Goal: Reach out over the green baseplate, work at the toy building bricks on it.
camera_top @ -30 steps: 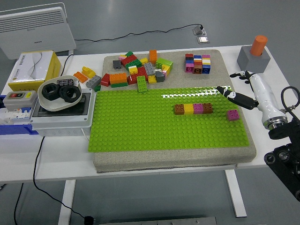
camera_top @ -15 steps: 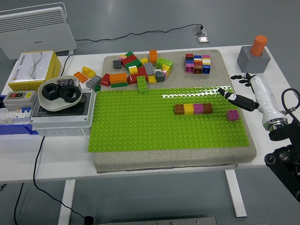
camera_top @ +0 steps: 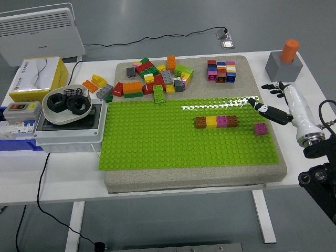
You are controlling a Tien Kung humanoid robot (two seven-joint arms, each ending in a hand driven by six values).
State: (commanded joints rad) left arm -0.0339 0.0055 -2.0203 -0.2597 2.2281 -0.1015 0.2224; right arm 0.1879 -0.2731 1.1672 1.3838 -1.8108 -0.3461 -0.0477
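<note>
The green baseplate [camera_top: 184, 136] lies on a grey mat. On it stands a short row of bricks [camera_top: 216, 122], brown, yellow, pink and brown. A single pink brick [camera_top: 261, 128] sits near the plate's right edge. My right hand [camera_top: 270, 102] is at the plate's right edge, just above and right of the pink brick, fingers spread and holding nothing. Its thumb [camera_top: 265, 109] points left toward the plate. The left arm is out of view.
A pile of loose bricks [camera_top: 152, 79] and a block of stacked small cubes [camera_top: 221, 71] lie on the mat behind the plate. A grey block with an orange peg [camera_top: 284, 62] stands at the right. A white box with black rings [camera_top: 67, 107] sits left.
My right hand has drawn back to the right, away from the row of bricks, toward the plate's right edge. The bricks have not moved.
</note>
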